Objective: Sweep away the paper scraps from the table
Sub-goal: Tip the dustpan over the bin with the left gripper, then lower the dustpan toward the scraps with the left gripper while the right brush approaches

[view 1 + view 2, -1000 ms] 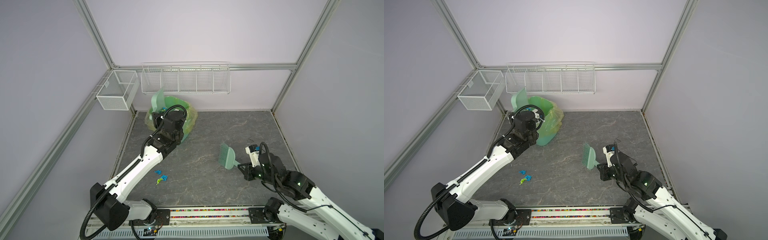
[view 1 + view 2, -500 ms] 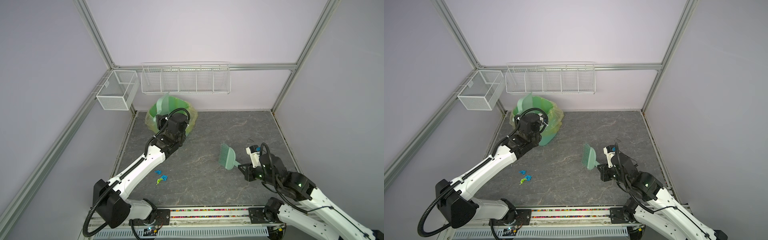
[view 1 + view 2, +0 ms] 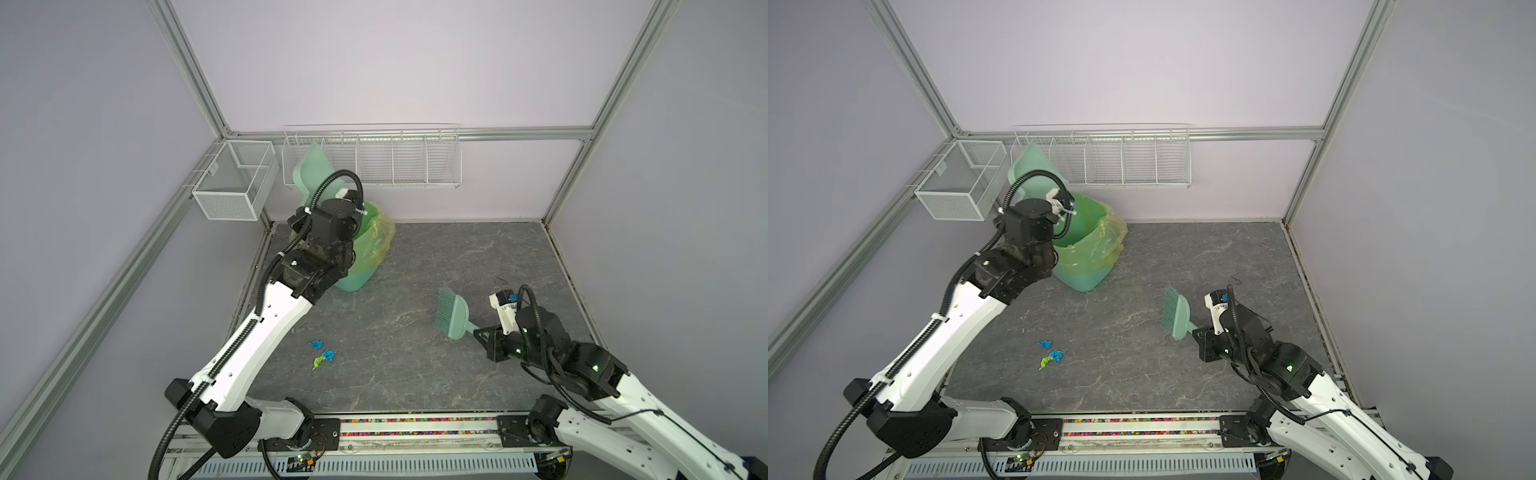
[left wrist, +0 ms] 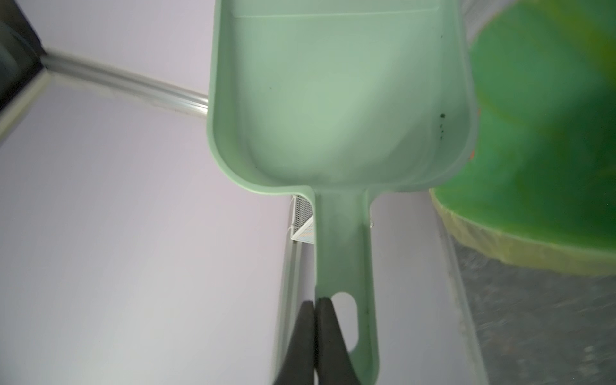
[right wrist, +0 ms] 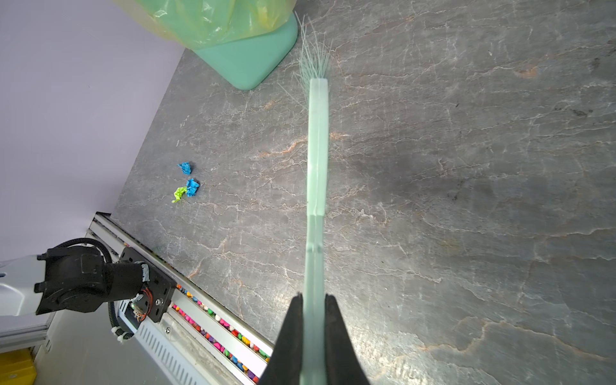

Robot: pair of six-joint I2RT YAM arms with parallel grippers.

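1. The left tool (image 4: 315,304) is seen clamped on one edge of the dustpan (image 4: 336,100) handle, right next to the hang hole. The jaws are pinched tight together on the thin plastic.
2. In both top views the dustpan is held up left of centre in the upper half of the frame. It's raised beside the opening of the green bin (image 3: 359,276) and overlaps the left end of the wire shelf (image 3: 395,162). A few dark specks are visible inside the pan.
3. The bin is lined with a yellow-green bag (image 3: 1106,239) and is parked in the far-left corner of the table (image 3: 457,249). A mesh basket (image 3: 235,185) is hung on the frame to its left.
4. The right tool (image 5: 315,298) is closed on the brush (image 5: 318,150) handle, one jaw on each flat side. In the top views the brush is found right of centre, with its bristles pointed toward the upper left. Whether the bristles touch the table can't be told.
5. The paper scraps (image 3: 322,354) are left on the table, lower left of centre: two blue wads and a lime-green one. The green one is touching a blue one. They're well apart from both the brush and the bin.
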